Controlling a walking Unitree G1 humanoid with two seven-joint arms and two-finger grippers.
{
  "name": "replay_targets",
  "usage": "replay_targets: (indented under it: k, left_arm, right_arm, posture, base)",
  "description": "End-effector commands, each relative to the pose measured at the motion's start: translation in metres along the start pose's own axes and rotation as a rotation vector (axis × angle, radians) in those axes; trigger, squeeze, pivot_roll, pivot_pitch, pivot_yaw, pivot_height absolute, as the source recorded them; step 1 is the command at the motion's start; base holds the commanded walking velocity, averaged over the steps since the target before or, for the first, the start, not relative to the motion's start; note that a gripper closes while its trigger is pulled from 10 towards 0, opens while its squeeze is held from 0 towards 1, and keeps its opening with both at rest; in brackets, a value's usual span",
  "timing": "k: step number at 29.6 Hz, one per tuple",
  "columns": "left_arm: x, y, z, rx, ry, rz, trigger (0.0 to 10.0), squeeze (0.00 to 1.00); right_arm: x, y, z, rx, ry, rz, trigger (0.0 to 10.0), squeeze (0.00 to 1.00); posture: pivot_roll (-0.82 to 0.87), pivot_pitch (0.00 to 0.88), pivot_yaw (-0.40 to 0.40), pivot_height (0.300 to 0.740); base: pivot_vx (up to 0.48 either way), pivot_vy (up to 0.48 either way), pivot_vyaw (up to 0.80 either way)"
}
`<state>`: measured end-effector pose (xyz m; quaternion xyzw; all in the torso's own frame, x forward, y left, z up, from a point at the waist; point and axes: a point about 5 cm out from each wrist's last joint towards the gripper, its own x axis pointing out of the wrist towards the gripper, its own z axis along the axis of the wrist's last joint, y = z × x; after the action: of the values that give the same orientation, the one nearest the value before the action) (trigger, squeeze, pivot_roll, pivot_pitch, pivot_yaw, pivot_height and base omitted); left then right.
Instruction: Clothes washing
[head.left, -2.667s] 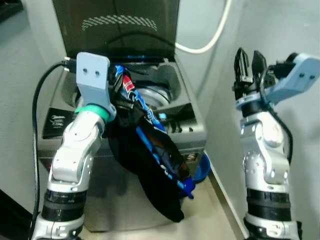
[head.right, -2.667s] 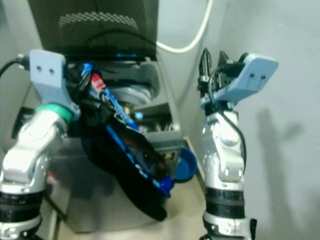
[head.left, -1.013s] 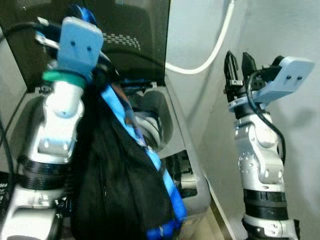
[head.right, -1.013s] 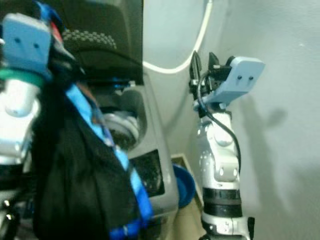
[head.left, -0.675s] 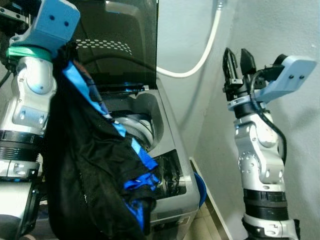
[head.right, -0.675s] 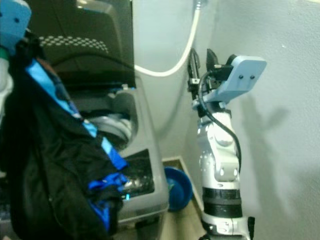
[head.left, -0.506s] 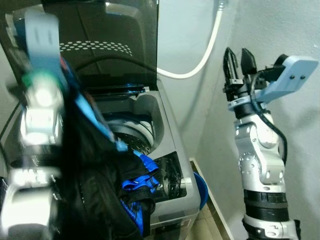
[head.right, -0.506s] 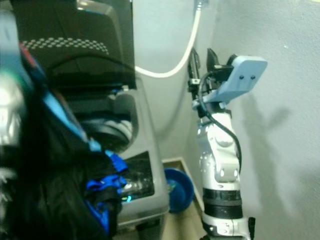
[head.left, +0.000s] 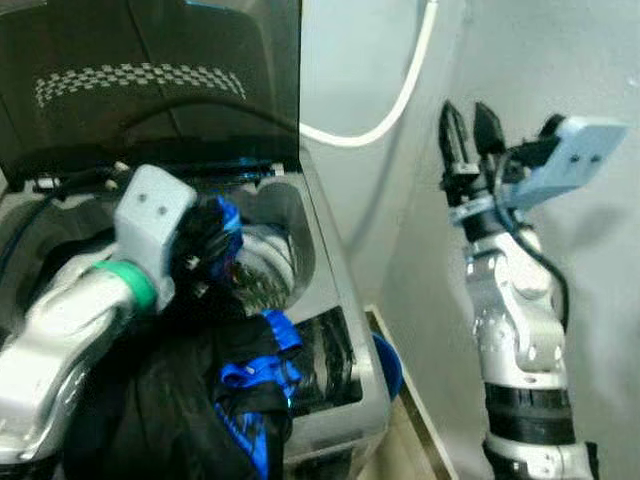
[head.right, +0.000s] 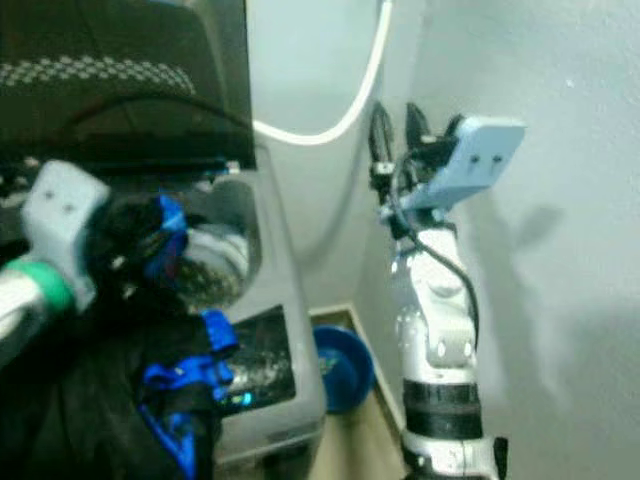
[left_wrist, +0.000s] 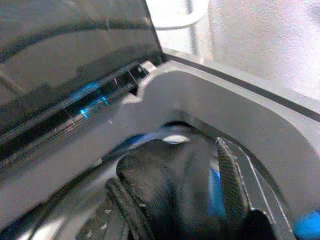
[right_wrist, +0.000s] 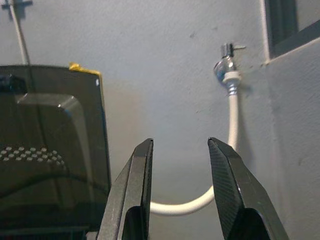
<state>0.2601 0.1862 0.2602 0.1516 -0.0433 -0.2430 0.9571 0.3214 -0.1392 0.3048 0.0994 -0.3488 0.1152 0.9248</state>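
1. Black-and-blue garment hangs over the washing machine front edge, top bunched at the drum opening, likely mid-load.
2. Left pincer clenched on garment, arm bent low, reaching into the tub.
3. Right pincer released, raised idle near hose, lid up.

Soft, dim indoor light; head views slightly blurred, perhaps from motion.

One washing machine; one black-and-blue garment; one white hose; one blue basin
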Motion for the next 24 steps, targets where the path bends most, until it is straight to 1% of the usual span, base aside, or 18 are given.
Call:
replay_targets:
  k: [1,3,4,5,6,8,9,10,11,12,13,15,19,21,24]
  left_arm:
    - [-0.007,-0.004,0.002,-0.001,-0.001,-0.027,10.0,1.00]
    - [-0.017,-0.011,-0.004,-0.001,0.003,-0.004,10.0,1.00]
    - [-0.022,-0.016,-0.009,-0.029,0.004,0.032,10.0,0.78]
    - [-0.025,-0.019,-0.013,-0.050,0.006,0.058,10.0,0.78]
    - [-0.031,-0.028,-0.021,-0.083,0.024,0.099,10.0,0.00]
    - [-0.032,-0.030,-0.022,-0.087,0.029,0.102,10.0,0.00]
    - [-0.037,-0.038,-0.026,-0.109,0.050,0.078,10.0,0.00]
    - [-0.045,-0.048,-0.028,-0.137,0.069,0.017,10.0,0.00]
    - [-0.045,-0.048,-0.028,-0.137,0.069,0.017,10.0,0.00]
    - [-0.055,-0.054,-0.028,-0.165,0.090,-0.048,10.0,0.00]
    - [-0.062,-0.057,-0.028,-0.182,0.103,-0.091,10.0,0.00]
    - [-0.073,-0.054,-0.026,-0.197,0.133,-0.165,10.0,0.00]
    - [-0.081,-0.048,-0.025,-0.195,0.164,-0.219,10.0,0.00]
    - [-0.083,-0.047,-0.025,-0.194,0.167,-0.229,10.0,0.00]
    - [-0.085,-0.041,-0.028,-0.234,0.196,-0.218,10.0,0.00]
  right_arm:
    - [-0.001,0.001,-0.005,0.016,0.025,0.008,10.0,0.00]
    - [-0.001,0.002,-0.009,0.022,0.039,0.019,10.0,0.00]
    - [-0.001,0.003,-0.011,0.024,0.048,0.026,10.0,0.00]
    - [-0.001,0.004,-0.013,0.026,0.053,0.029,10.0,0.00]
    - [-0.002,0.004,-0.015,0.027,0.064,0.035,10.0,0.00]
    - [-0.002,0.004,-0.016,0.027,0.067,0.036,10.0,0.00]
    - [-0.002,0.004,-0.017,0.028,0.072,0.038,10.0,0.00]
    - [-0.002,0.005,-0.019,0.030,0.077,0.041,10.0,0.00]
    - [-0.002,0.005,-0.019,0.030,0.077,0.041,10.0,0.00]
    - [-0.003,0.005,-0.020,0.032,0.083,0.043,10.0,0.00]
    - [-0.003,0.005,-0.022,0.034,0.087,0.045,10.0,0.00]
    - [-0.003,0.006,-0.024,0.039,0.093,0.047,10.0,0.00]
    - [-0.003,0.008,-0.025,0.044,0.094,0.051,10.0,0.00]
    - [-0.003,0.008,-0.025,0.045,0.093,0.052,10.0,0.00]
    - [-0.003,0.008,-0.025,0.045,0.087,0.046,10.0,0.00]
  posture:
    - [0.03,0.093,-0.004,0.740]
    - [0.04,0.100,-0.013,0.740]
    - [0.05,0.103,-0.017,0.740]
    - [0.05,0.103,-0.017,0.740]
    - [0.06,0.105,-0.021,0.740]
    - [0.06,0.105,-0.021,0.740]
    - [0.07,0.108,-0.024,0.740]
    - [0.07,0.111,-0.024,0.740]
    - [0.07,0.111,-0.024,0.740]
    - [0.07,0.111,-0.024,0.740]
    - [0.07,0.111,-0.024,0.740]
    - [0.09,0.112,-0.025,0.740]
    - [0.09,0.111,-0.024,0.740]
    - [0.09,0.111,-0.024,0.740]
    - [0.09,0.110,-0.012,0.740]
  base:
    - [0.000,0.000,0.00]
    - [0.000,0.000,0.00]
    - [0.000,0.000,0.00]
    - [0.000,0.000,0.00]
    - [0.000,0.000,0.00]
    - [0.000,0.000,0.00]
    - [0.000,0.000,0.00]
    - [0.000,0.000,0.00]
    - [0.000,0.000,0.00]
    - [0.000,0.000,0.00]
    - [0.000,0.000,0.00]
    - [0.000,0.000,0.00]
    - [0.000,0.000,0.00]
    - [0.000,0.000,0.00]
    - [0.000,0.000,0.00]
